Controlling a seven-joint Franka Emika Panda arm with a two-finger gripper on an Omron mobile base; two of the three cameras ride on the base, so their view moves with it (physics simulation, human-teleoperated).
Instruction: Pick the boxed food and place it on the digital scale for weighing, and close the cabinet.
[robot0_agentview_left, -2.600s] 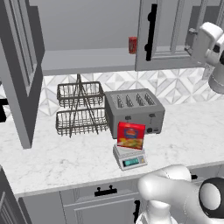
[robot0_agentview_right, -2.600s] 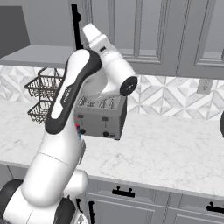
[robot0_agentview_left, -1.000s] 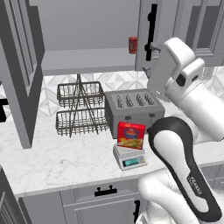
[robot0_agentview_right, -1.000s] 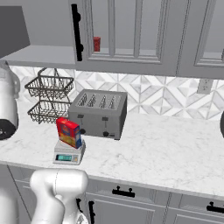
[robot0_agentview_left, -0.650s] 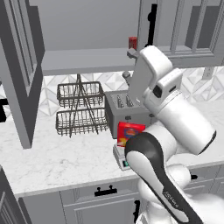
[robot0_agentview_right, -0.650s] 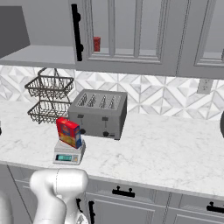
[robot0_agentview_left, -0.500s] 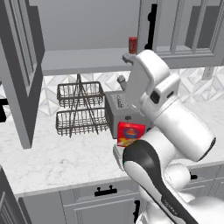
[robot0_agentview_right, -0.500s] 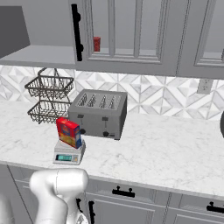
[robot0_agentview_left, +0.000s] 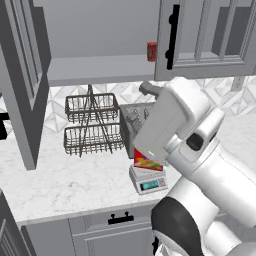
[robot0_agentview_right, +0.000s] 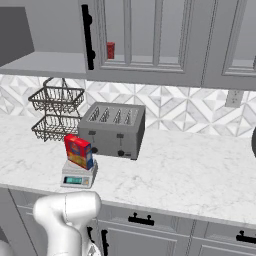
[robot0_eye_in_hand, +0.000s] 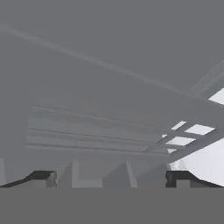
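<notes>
Red box (robot0_agentview_right: 78, 151) upright on the scale (robot0_agentview_right: 77, 176) on the desk (robot0_agentview_right: 190, 165), weighing step apparently done; pincer (robot0_eye_in_hand: 112, 177) wide apart, empty, facing grey panels; next likely: reach the open cabinet door (robot0_agentview_left: 22, 85) at left and swing it shut.

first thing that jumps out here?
The red boxed food standing upright on the digital scale at the counter's front edge, before the toaster. Next, the cabinet door hanging wide open at left, with a small red can on the bare shelf. In the left base view the white arm looms over the scale; in the hand view the gripper is open and empty.
</notes>
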